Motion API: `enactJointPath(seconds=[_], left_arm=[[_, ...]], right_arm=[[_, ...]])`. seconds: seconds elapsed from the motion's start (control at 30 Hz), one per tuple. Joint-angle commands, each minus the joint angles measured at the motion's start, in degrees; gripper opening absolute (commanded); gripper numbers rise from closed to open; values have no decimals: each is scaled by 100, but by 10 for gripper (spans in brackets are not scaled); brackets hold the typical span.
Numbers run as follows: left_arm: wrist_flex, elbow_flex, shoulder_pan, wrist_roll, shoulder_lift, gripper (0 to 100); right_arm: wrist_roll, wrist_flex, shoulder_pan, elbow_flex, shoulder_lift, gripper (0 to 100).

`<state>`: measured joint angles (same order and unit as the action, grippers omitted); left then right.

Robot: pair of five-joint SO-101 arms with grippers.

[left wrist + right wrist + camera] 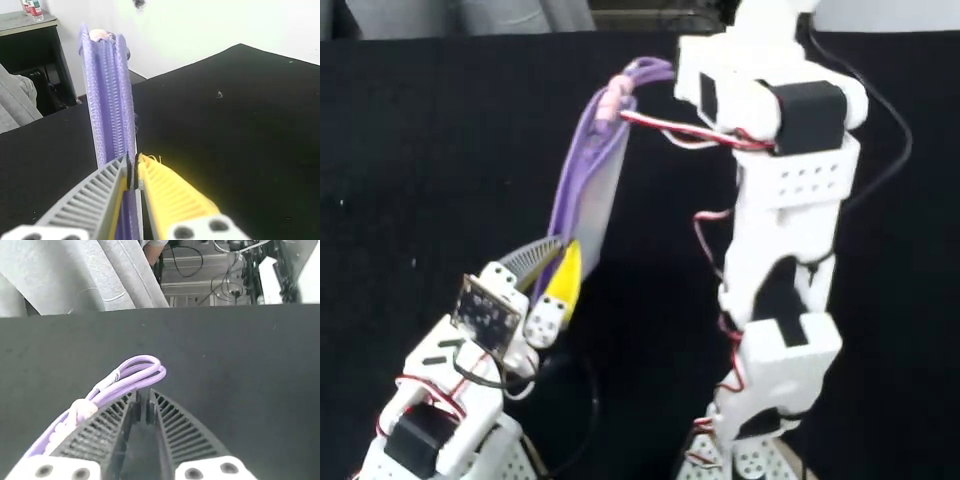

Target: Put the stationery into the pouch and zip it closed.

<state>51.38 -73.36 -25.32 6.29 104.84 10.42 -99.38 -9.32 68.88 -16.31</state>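
A purple pouch (588, 185) is held above the black table (430, 150) by my left arm, with its zip edge (111, 100) facing the left wrist camera. My left gripper (560, 258), with one grey and one yellow finger, is shut on the pouch's lower end (132, 169). At the upper end are a pink charm (615, 100) and a purple cord loop (143, 366). My right gripper (143, 401), with black fingers, is shut and empty there, with the loop free just past its tips. In the high view the white right arm (790, 200) hides those fingers.
Black cloth covers the whole table (240, 355). A person in grey clothing (75, 275) stands beyond the far edge, and cables and equipment (225, 265) lie behind. A dark cabinet (30, 55) stands off the table's side.
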Motion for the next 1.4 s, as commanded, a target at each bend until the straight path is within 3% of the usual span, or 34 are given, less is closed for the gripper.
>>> enactJointPath(seconds=[0.0, 0.07, 0.13, 0.4, 0.7, 0.97, 1.13, 1.37], left_arm=[[53, -154, -40, 18, -26, 28], [53, -154, -40, 18, -26, 28], [53, -163, -40, 18, -26, 28], [62, -163, -40, 18, -26, 28], [62, -163, -40, 18, -26, 28], [9, -295, -40, 26, -26, 28], [9, -286, -40, 26, -26, 28], [9, -286, -40, 18, -26, 28]], right_arm=[[914, -141, -123, -189, 13, 121], [1301, -132, -343, -286, 13, 219], [1231, -53, -686, -321, 13, 283], [1046, 0, -1811, -321, -66, 296], [1046, 9, -1793, -268, -1130, 295], [993, -114, -1705, 31, -602, 102], [589, -114, -1697, 22, -391, 150], [589, 9, -1240, 31, -391, 178]])
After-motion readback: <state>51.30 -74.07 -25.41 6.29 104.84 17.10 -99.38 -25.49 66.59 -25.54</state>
